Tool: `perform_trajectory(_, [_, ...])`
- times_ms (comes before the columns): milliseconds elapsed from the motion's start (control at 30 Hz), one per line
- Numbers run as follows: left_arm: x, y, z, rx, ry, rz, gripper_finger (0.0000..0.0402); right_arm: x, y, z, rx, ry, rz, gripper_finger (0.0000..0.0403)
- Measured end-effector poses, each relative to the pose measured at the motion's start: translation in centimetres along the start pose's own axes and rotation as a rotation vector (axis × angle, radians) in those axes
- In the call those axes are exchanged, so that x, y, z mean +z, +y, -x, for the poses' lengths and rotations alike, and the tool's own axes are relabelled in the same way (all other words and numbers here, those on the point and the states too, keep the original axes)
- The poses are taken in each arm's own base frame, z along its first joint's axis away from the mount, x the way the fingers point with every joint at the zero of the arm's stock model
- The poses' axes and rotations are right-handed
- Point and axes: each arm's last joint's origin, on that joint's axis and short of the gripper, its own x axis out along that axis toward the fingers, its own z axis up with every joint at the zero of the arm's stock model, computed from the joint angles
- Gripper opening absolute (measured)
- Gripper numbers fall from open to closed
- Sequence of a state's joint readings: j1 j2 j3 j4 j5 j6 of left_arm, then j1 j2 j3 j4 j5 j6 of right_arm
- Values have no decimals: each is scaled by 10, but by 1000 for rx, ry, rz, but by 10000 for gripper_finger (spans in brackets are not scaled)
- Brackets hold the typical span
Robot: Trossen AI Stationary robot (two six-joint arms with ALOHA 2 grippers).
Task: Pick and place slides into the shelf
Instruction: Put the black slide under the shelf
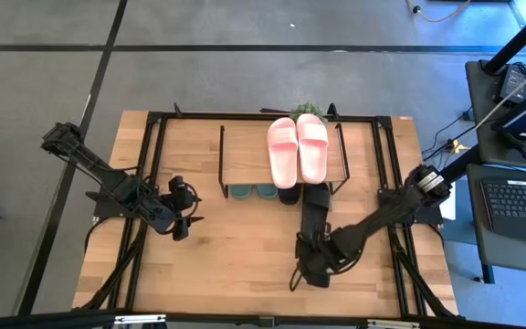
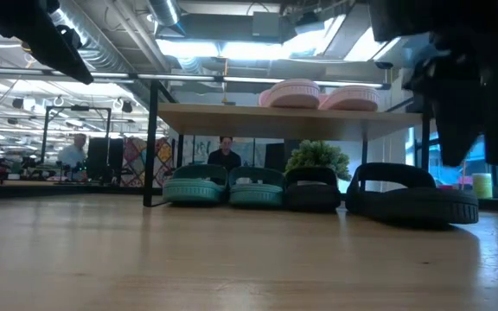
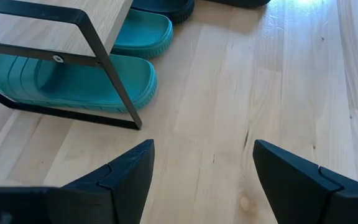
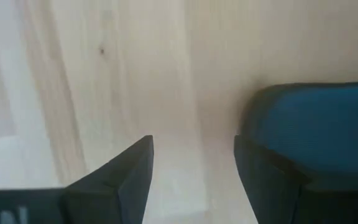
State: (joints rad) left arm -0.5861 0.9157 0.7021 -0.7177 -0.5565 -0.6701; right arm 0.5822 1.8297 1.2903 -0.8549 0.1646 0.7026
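The shelf [image 1: 245, 151] stands at the table's far middle. The pink slides [image 1: 297, 146] lie on its top board. The two green slides [image 1: 252, 191] and one black slide [image 1: 289, 195] sit under it, soles on the table. The other black slide [image 1: 316, 208] lies on the table in front of the shelf; it also shows in the low view [image 2: 413, 200]. My right gripper [image 1: 311, 268] is open and empty just near of that slide's near end [image 4: 316, 121]. My left gripper [image 1: 193, 208] is open and empty, left of the shelf, facing the green slides [image 3: 73, 81].
A larger black frame [image 1: 149, 183] runs around the table. A small green plant [image 1: 310, 110] stands behind the shelf. The shelf's wire leg [image 3: 114, 74] is close ahead of my left gripper. Bare tabletop [image 1: 236, 265] lies near of the shelf. People [image 2: 225, 151] sit in the room beyond.
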Motion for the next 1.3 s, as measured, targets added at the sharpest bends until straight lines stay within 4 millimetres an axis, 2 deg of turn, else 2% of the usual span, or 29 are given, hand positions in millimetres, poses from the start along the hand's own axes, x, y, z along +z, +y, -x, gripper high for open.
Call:
perform_trajectory(233, [0,0,0,0,0,0,263,-2,-3,-23,137,-9,-28,224])
perform_trajectory(400, [0,0,0,0,0,0,263,-8,-14,-34,110,33,-56,224])
perform_trajectory(800, [0,0,0,1,0,0,263,-2,-41,-38,-5,87,-65,224])
perform_trajectory(1300, [0,0,0,2,-1,-1,263,18,-96,-44,-129,136,-40,224])
